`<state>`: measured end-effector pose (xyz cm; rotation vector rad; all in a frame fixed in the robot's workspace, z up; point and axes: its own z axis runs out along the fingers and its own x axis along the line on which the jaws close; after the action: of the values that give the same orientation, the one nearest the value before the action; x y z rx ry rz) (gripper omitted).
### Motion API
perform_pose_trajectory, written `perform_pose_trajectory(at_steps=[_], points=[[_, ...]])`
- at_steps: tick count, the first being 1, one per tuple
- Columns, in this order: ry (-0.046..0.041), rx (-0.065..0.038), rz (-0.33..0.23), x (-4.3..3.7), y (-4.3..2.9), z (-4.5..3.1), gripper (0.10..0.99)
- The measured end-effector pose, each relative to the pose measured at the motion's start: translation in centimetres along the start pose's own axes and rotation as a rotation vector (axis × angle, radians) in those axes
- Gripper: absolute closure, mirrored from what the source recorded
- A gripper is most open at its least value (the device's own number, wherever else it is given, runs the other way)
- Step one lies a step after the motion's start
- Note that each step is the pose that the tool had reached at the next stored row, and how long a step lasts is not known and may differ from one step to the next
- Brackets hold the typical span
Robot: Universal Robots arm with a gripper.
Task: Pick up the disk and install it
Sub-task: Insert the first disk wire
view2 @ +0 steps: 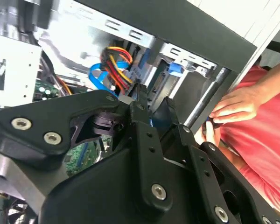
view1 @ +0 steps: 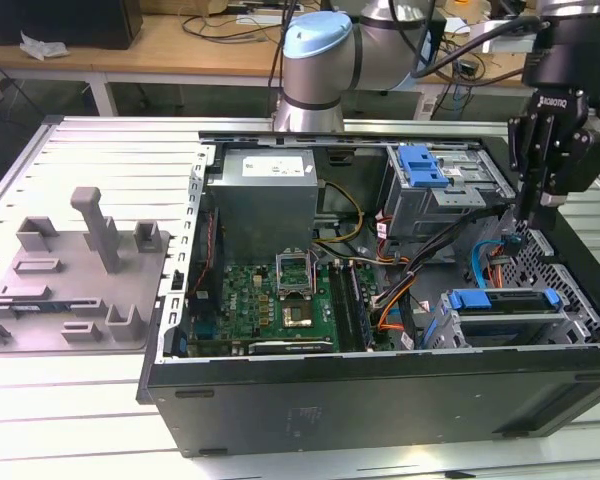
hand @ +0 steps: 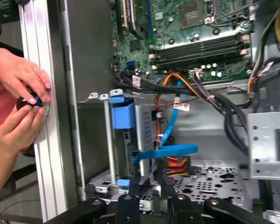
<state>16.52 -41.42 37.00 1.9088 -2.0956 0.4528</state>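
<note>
one gripper [view1: 521, 222], hanging over the case [view1: 380, 390] by its edge on the exterior view's right. in both wrist views the jaws stand a narrow gap apart, and something seems to be clamped between them.

one disk [view1: 502, 318], silver body in a blue carrier, seated flat in the drive cage at the case's near corner on the exterior view's right. in the first wrist view the disk [hand: 123, 116] lies near the gripper, apart from it.

one blue cable [hand: 170, 150] and one red-yellow bundle [view2: 115, 61], loose beside the cage, between gripper and disk.

two hands [hand: 18, 98] of a person, at the table rail [hand: 37, 70] just outside the case wall, pinching a small dark knob.

risks, as judged:
- working this close to loose wiring, the gripper could hook the blue cable and drag its plug.
- a skewed approach could strike the cage's metal lip instead of the carrier.
- a carrier gripped off-centre could tilt and bind in its rails.
- the hands sit near the arm, so an outward swing could meet them.
</note>
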Motion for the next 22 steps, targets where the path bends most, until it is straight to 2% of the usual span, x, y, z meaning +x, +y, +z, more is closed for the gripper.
perform_pose_trajectory(at_steps=[2, 5, 6, 9, 11, 14, 22], points=[[0.0, 0.0, 0.0, -0.8, 0.08, 0.07, 0.765], [0.0002, 0.0, 0.0, -1.09, 0.11, 0.64, 0.765], [-0.0001, 0.002, 0.001, -1.38, 0.16, 1.32, 0.765], [0.0029, 0.001, 0.01, -1.46, 0.4, 1.55, 0.765], [0.0106, -0.001, 0.022, -1.5, 0.49, 1.66, 0.765], [0.0309, -0.006, 0.04, -1.58, 0.53, 1.85, 0.765], [0.0583, -0.005, 0.049, -1.82, 0.56, 2.33, 0.765]])
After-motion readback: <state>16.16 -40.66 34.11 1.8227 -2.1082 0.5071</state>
